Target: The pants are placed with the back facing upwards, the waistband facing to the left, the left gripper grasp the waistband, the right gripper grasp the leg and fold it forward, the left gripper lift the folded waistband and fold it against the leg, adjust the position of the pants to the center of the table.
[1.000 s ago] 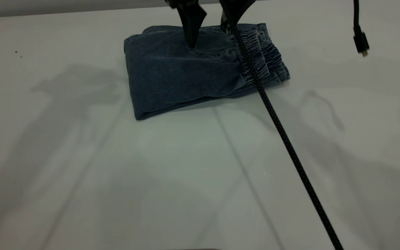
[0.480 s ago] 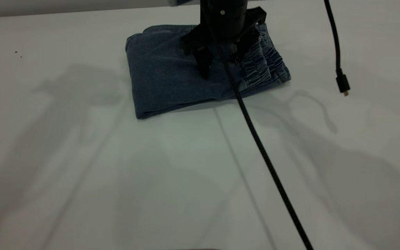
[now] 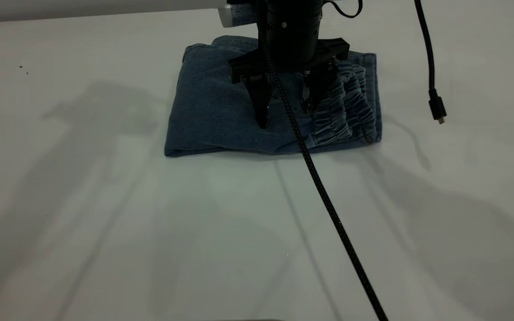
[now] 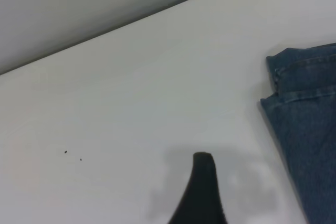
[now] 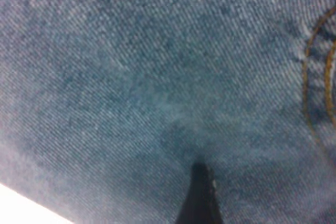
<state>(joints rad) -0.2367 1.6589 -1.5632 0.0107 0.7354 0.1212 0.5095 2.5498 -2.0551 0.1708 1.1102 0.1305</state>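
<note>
Denim pants (image 3: 221, 116) folded, under right end effector (image 3: 283, 113).

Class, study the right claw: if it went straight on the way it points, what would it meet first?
The pants: the right claw, open, points down at the folded denim beside the waistband, tips at or nearly on it; depth is unclear. The left claw is off over the table.

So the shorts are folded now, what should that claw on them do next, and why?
Probably drag them toward the camera. The right gripper, jaws open, presses both tips on the folded pants, which lie near the far edge of the table, not its center. The left gripper is off beside them.
</note>
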